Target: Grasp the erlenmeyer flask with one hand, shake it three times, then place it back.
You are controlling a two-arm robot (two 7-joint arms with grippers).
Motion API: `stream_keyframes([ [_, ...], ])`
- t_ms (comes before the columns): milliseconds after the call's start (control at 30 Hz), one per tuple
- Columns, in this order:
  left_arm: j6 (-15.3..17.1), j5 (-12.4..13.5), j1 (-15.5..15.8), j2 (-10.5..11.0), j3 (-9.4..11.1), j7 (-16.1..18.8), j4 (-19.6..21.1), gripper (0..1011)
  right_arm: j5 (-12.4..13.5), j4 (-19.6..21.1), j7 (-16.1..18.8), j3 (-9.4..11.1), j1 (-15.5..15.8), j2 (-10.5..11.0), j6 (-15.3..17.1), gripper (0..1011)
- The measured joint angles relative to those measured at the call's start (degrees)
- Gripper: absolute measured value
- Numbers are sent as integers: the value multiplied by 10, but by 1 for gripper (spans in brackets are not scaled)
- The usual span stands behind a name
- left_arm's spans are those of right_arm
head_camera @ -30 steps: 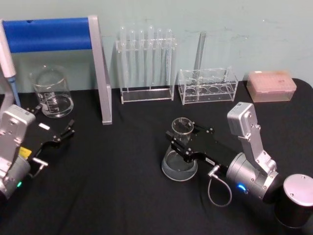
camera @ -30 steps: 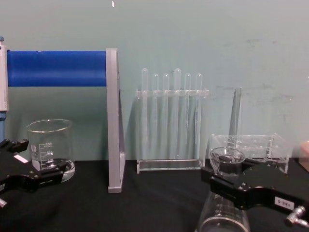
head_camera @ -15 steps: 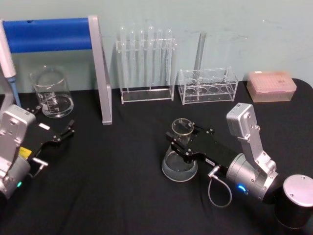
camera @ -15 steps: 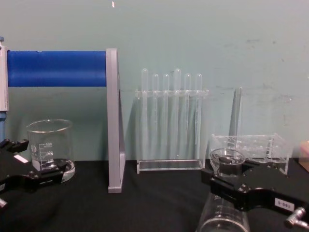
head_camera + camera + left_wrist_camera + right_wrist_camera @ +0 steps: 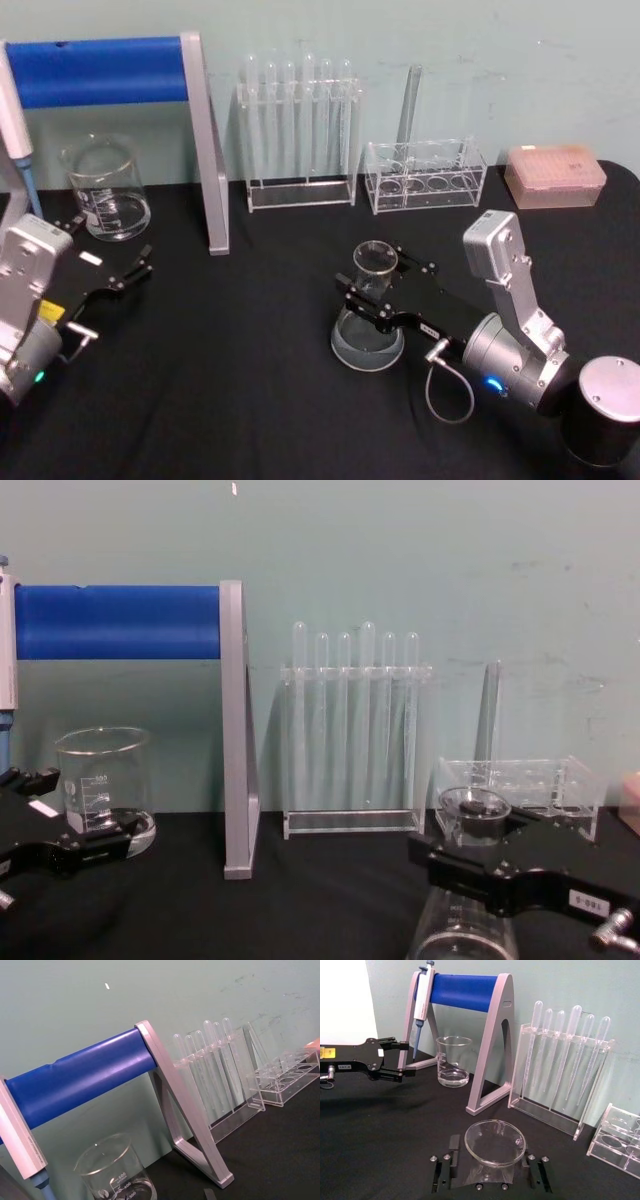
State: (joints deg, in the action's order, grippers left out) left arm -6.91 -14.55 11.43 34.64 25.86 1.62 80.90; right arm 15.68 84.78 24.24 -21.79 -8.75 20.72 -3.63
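The clear glass conical erlenmeyer flask [image 5: 368, 308] stands upright on the black-covered table [image 5: 250, 400], in front of the low clear plastic tube rack [image 5: 425, 176] and right of centre. The black blocky right tool [image 5: 374, 291] is set around the flask's narrow neck just below the flared rim, one jaw on each side; in the right wrist view the jaws stand apart, flanking the neck of the flask [image 5: 495, 1146] with small gaps showing.

The step in hand is judged to be the release. It is best done by keeping the neck centred between the jaws as they are opened, so the glass is not pushed sideways or tipped. A clear gap on each side of the neck should be confirmed before the tool is drawn away.

The black left tool [image 5: 120, 275] rests near the cylindrical clear glass beaker [image 5: 104, 187], jaws apart, holding nothing.
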Motion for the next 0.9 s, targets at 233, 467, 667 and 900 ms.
stream_keyframes([
  [233,0,0,0,0,0,0,0,1001,0,0,0,0,0,0,0,866],
  [467,0,0,0,0,0,0,0,1001,0,0,0,0,0,0,0,1003],
  [667,0,0,0,0,0,0,0,1001,0,0,0,0,0,0,0,1000],
  [900,0,0,0,0,0,0,0,1001,6,1,7,3,1,4,0,1000],
])
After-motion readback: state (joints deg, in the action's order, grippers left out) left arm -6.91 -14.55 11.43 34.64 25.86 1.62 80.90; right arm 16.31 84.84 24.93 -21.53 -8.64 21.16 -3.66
